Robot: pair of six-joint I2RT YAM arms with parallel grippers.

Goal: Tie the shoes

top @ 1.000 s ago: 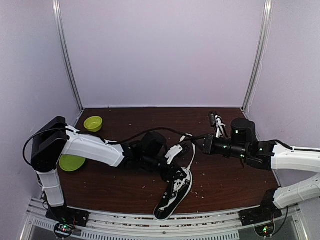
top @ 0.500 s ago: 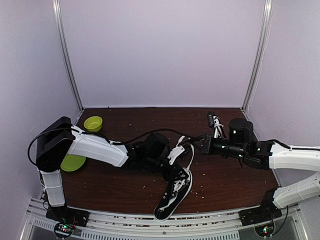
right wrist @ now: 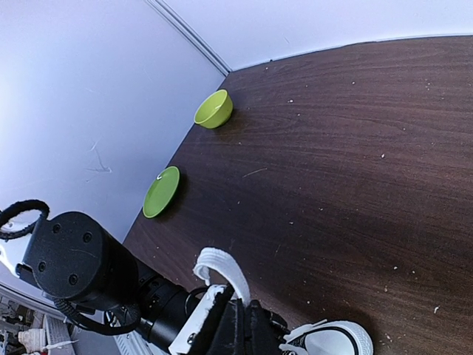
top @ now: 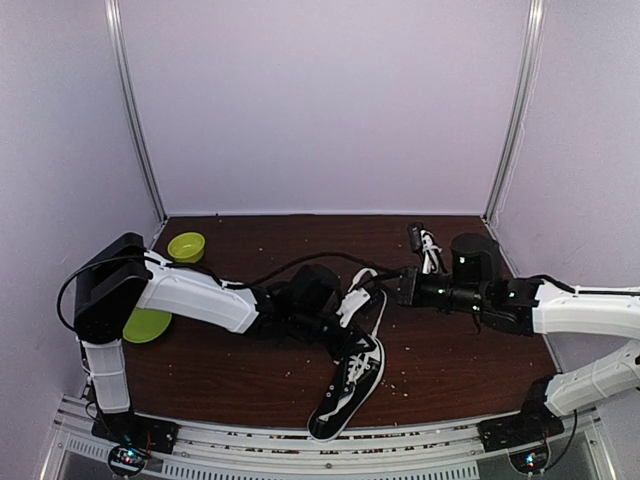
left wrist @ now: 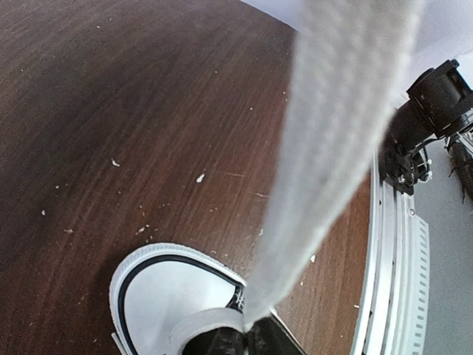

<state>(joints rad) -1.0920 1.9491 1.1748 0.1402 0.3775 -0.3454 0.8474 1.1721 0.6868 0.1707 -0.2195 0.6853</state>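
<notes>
1. Work surface: a dark brown wood-grain table (top: 230,375), flecked with pale crumbs. An aluminium rail (top: 300,440) runs along its near edge and carries both arm bases.

2. Enclosure: plain pale lavender walls (top: 320,100) on three sides, with metal corner posts (top: 135,110) at the back.

3. Arms: the left arm (top: 190,295) reaches in low from the left edge. The right arm (top: 570,308) reaches in from the right. Their wrists meet over the table's centre and crowd the space above the sneaker.

4. Task item: the black sneaker (top: 345,390) lies at the near centre of the table, set at a slant between the two bases. Its white toe cap shows at the bottom of both wrist views.

5. Lace (left wrist: 332,148): one white strand passes close across the left wrist lens as a wide blurred band and hides part of the table.

6. Left gripper (left wrist: 240,339): fingers pressed together, pinching the strand where it narrows.

7. Right gripper (right wrist: 238,310): fingers closed on a short lace loop that stands up above the tips.

8. Bystanders: a green plate (top: 145,325) lies partly behind the left arm. A green bowl (top: 186,247) sits at the back left corner, well apart from the sneaker.
</notes>
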